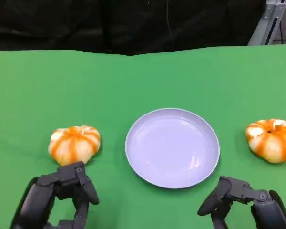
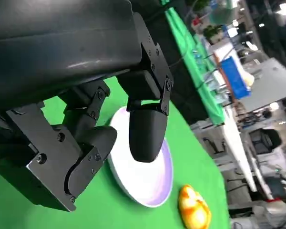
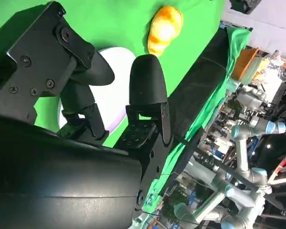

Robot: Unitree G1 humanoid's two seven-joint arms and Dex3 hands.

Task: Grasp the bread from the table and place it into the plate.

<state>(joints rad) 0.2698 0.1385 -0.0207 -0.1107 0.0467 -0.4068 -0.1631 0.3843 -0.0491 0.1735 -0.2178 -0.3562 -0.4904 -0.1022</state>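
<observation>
Bread (image 1: 74, 144) lay left of plate (image 1: 172, 147), second bread (image 1: 271, 140) right, left hand (image 1: 62, 198) and right hand (image 1: 240, 200) nearly closed, empty, on green counter (image 1: 143, 81).

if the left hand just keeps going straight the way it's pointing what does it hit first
Most likely nothing on the table, as the left hand points about level above it. Depth is unclear; its wrist view looks more toward the plate.
</observation>
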